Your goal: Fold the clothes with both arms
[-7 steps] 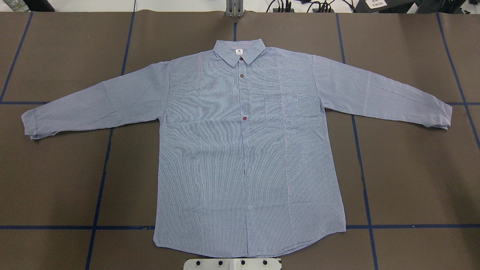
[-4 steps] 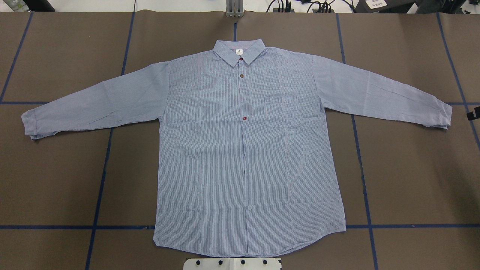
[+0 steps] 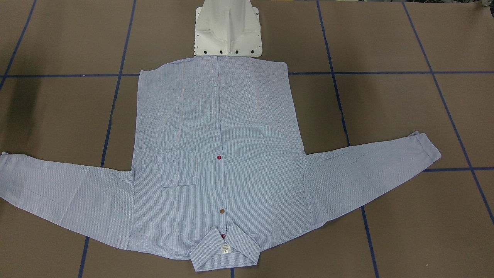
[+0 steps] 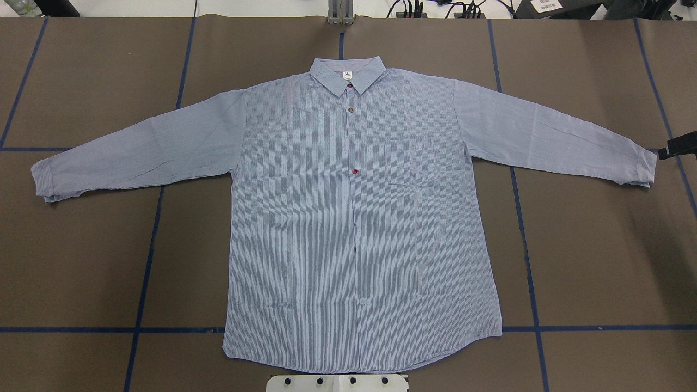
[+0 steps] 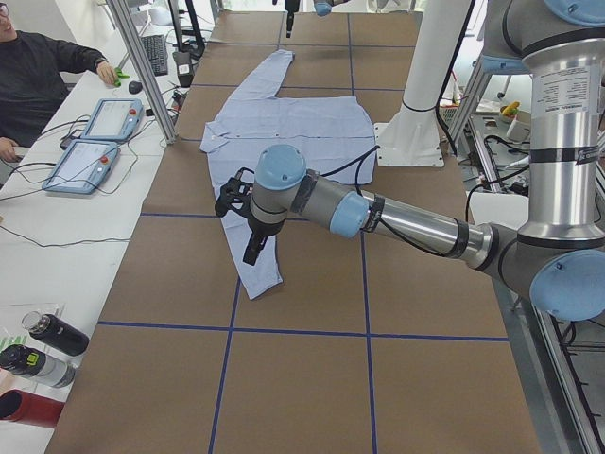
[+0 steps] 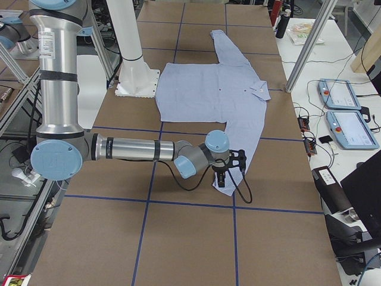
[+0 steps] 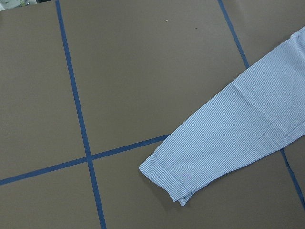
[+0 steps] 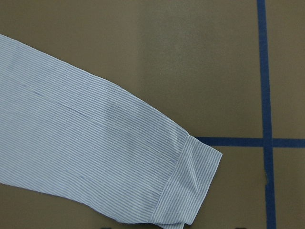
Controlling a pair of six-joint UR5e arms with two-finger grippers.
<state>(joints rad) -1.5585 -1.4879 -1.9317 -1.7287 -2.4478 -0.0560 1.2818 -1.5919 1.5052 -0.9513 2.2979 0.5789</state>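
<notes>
My right gripper [image 4: 675, 147] has just edged in beside the shirt [image 4: 354, 218] at its right cuff [image 4: 646, 169]. It is open. Folding is about to begin.

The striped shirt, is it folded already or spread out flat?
Spread flat. The striped shirt lies front up on the table, both sleeves stretched sideways, no part folded over.

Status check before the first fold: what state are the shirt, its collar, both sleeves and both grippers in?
shirt: spread flat, front up, buttoned, not yet folded.
collar: turned down, closed.
sleeve on the left arm's side: stretched out flat, not gripped.
sleeve on the right arm's side: stretched out flat, not gripped.
left gripper: above its sleeve's cuff; open.
right gripper: above its cuff; open.
</notes>
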